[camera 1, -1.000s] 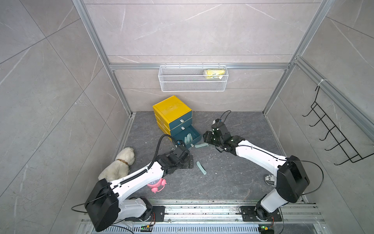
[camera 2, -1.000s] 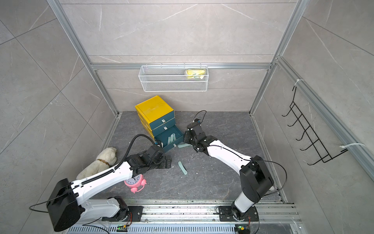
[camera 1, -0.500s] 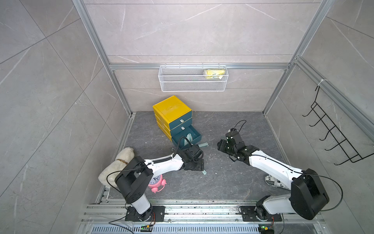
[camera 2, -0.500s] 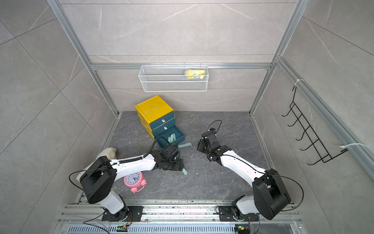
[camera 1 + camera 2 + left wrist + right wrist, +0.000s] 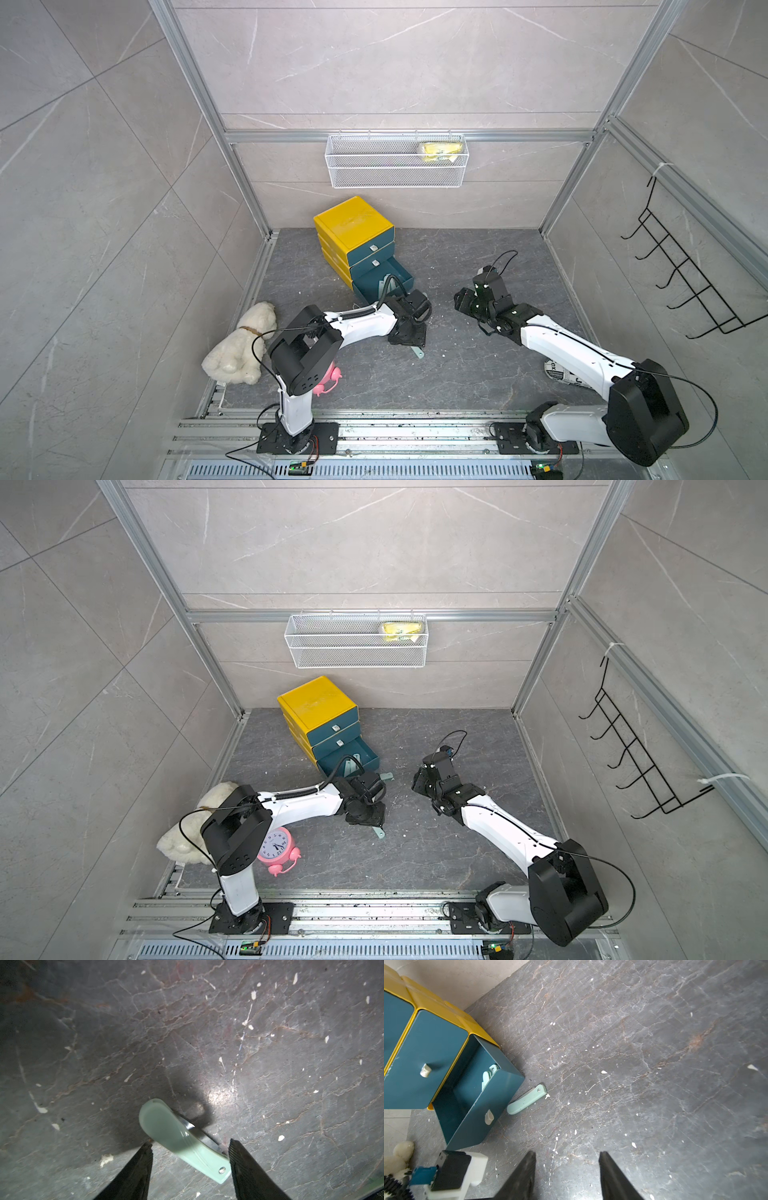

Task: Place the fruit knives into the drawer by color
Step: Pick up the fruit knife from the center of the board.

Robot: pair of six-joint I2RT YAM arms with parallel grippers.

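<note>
A mint-green folded fruit knife lies on the dark floor, and its end shows in both top views. My left gripper stands open astride it, pointing down; one finger touches the knife's screw end. A second mint knife lies on the floor beside the open teal bottom drawer. More mint knives lie inside the drawer. My right gripper hovers open and empty, right of the drawer.
The yellow cabinet has two shut teal drawers above the open one. A white plush dog and a pink alarm clock sit at the left. A wire basket hangs on the back wall; black hooks on the right wall.
My left gripper has moved right and down over the knife on the floor, and its jaws have narrowed around it. My right gripper has pulled back from the drawer to the right.
</note>
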